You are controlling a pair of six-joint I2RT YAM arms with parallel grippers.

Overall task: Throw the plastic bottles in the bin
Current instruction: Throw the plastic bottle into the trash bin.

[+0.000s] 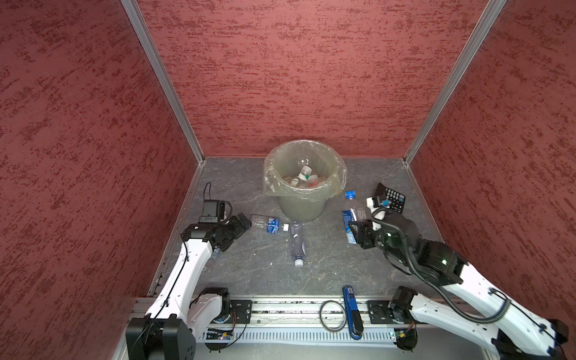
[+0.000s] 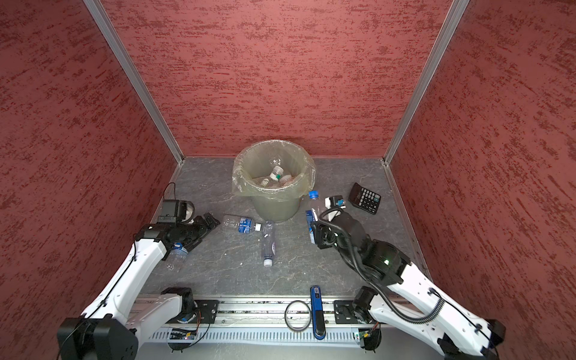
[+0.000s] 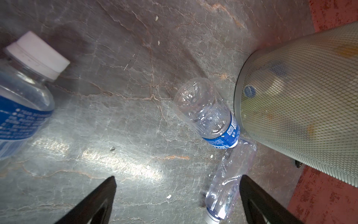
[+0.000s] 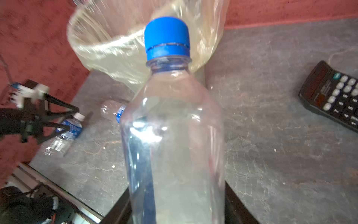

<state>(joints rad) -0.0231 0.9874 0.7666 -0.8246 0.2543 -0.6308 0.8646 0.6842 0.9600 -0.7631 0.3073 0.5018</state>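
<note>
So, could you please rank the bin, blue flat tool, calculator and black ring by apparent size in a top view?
1. bin.
2. blue flat tool, longest of the rest.
3. calculator and black ring look alike; the ring lies nearer the camera, so unranked.

a robot lab test booth: red textured panels, aluminium framing, grey worktop, two white arms bolted to a rail

Blue-capped bottle in right end effector
</note>
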